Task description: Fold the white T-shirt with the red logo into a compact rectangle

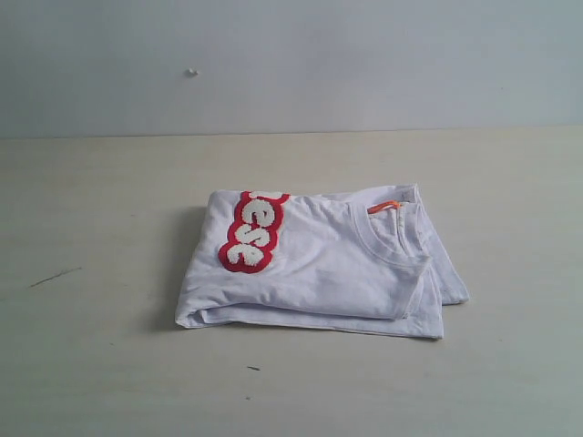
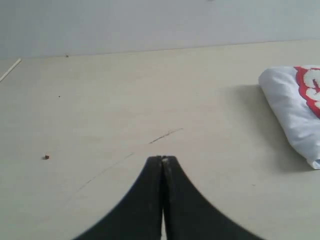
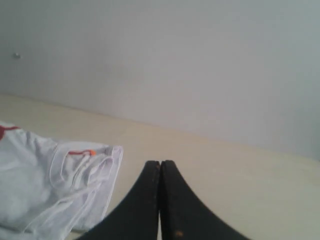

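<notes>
Firstly, surface: pale beige table (image 1: 91,364), matte, filling the lower two-thirds of the exterior view. Marks on it: thin dark scratch (image 1: 55,276) toward the left edge of that view; tiny dark speck (image 1: 252,368) in front of the garment; small brown crumb (image 2: 46,157) seen by the left wrist cam. Room: plain pale grey-blue wall (image 1: 364,64) behind the table, meeting it along a straight line. One small pale spot (image 1: 191,72) on the wall, too small to identify.

Item: white T-shirt (image 1: 319,273), lying on the table approx. ctr of the exterior view, slightly right of middle.
- Condition: folded into a roughly rectangular, layered bundle. Edges not quite flush; lower layers peek out along the near and right sides.
- Neck: ribbed round collar (image 1: 387,244) on top, toward the right end, w/ orange neck tag (image 1: 383,206) at its far edge.
- Trim: red logo (image 1: 252,232) on the top layer at the left end, running diagonally. Fuzzy red patch w/ white letters; only "ese" legible, rest wrapped over the far fold.

Grip status:
- left gripper (image 2: 162,159): black fingers pressed together, nothing between them, over bare table, well apart from the shirt.
- right gripper (image 3: 160,162): fingers likewise closed tight, empty, near the collar end of the shirt, apart from it.
</notes>
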Controlling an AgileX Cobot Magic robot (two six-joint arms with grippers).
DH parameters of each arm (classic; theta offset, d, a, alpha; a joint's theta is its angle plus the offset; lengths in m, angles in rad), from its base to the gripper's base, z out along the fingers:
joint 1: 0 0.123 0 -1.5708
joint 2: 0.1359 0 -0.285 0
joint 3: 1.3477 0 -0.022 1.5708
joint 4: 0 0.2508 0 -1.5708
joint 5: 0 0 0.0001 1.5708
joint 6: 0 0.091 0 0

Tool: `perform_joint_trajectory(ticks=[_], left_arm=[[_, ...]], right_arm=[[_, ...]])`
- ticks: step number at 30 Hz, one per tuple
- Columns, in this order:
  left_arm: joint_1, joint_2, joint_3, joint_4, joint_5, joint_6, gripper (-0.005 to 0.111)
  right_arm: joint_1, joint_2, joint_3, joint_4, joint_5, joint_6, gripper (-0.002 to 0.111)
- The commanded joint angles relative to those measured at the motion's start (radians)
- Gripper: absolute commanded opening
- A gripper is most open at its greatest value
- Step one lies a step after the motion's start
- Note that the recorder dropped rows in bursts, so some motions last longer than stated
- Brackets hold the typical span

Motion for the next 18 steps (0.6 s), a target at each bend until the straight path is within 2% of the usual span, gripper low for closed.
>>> perform_joint_trajectory(ticks=[1, 18], left_arm=[[0.003, -0.004, 0.001, -0.011, -0.008, 0.0, 0.0], [0.003, -0.004, 0.001, -0.011, -0.008, 0.0, 0.0]], right_arm=[[-0.007, -0.005, 0.005, -0.008, 0.116, -0.005, 0.0], [-0.007, -0.005, 0.005, -0.008, 0.127, 0.112, 0.0]])
